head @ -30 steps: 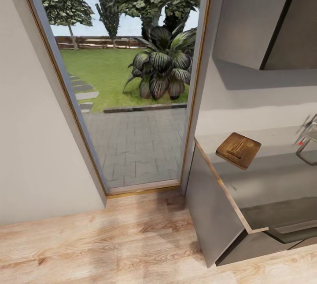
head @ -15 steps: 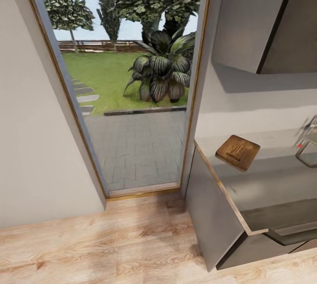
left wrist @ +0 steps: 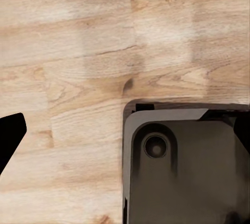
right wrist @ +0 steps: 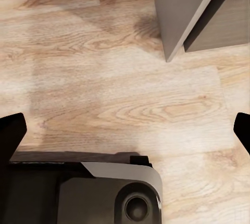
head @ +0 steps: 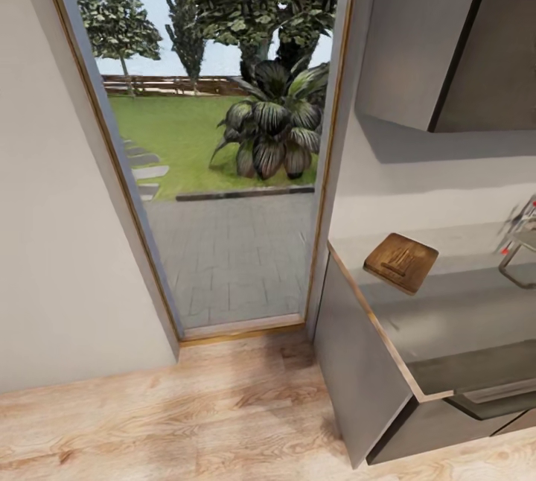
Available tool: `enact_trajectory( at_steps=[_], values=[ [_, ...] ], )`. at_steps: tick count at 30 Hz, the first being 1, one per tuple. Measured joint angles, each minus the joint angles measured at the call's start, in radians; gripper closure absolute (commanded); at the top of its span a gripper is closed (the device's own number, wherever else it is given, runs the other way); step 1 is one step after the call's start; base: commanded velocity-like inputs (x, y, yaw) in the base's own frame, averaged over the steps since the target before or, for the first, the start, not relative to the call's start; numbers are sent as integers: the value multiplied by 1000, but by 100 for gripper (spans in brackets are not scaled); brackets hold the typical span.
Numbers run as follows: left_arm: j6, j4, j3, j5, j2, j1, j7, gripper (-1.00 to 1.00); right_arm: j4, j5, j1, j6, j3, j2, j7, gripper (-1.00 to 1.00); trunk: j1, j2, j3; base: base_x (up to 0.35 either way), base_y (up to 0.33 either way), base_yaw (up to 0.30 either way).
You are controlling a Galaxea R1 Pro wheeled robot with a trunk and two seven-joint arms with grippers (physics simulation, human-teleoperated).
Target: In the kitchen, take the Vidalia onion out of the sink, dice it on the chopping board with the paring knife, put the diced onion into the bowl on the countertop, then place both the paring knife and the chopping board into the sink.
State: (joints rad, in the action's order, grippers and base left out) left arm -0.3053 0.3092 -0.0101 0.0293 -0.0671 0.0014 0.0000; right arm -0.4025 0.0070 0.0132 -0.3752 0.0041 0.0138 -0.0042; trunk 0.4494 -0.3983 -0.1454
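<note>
1. Two dark fingertips of the left gripper (left wrist: 125,133) show at opposite edges of the left wrist view, one finger (left wrist: 10,135) a black wedge, the other a sliver at the far edge; the jaws stand wide apart and hold nothing.
2. Between those jaws lies the light wood plank floor (left wrist: 78,52), and nearer the wrist a dark grey rounded corner of the robot's base (left wrist: 182,166) with a round recessed fitting.
3. The right gripper (right wrist: 127,133) is likewise spread wide, its black fingertips (right wrist: 9,133) at the two sides of the right wrist view, with only floor (right wrist: 104,94) between them.
4. Beyond the right jaws stands the lower corner of a glossy dark grey cabinet (right wrist: 182,10); on the wrist side sits another corner of the grey base (right wrist: 104,198).
5. In the head view, the dark brown rectangular wooden chopping board (head: 400,263) lies on the smooth glossy grey countertop (head: 447,310), near its end by the doorway, well apart from both grippers.
6. Farther along that countertop, at the view's edge, are the rim of the stainless steel sink (head: 519,266) and its chrome tap with a red knob (head: 519,228).
7. A tall glass door with a thin brass-coloured frame (head: 223,168) opens onto grey paving, lawn, a broad-leaved plant and trees.
8. A dark wall cabinet (head: 447,27) hangs above the countertop.
</note>
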Motion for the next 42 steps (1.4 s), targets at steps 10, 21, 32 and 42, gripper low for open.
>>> enact_trajectory(
  at_steps=[10,21,32,42],
  values=[
    [0,0,0,0,0,0,0,-100,0,0,0,-13,0,0,0,-100,0,0,16,0,0,0],
    [0,-2,0,0,0,0,0,-100,0,0,0,-20,0,0,0,-100,0,0,33,0,0,0],
    [0,-2,0,0,0,0,1,-100,0,0,0,-20,0,0,0,-100,0,0,50,0,0,0],
    [0,-2,0,0,0,0,1,-100,0,0,0,-19,0,0,0,-100,0,0,66,0,0,0]
  ],
)
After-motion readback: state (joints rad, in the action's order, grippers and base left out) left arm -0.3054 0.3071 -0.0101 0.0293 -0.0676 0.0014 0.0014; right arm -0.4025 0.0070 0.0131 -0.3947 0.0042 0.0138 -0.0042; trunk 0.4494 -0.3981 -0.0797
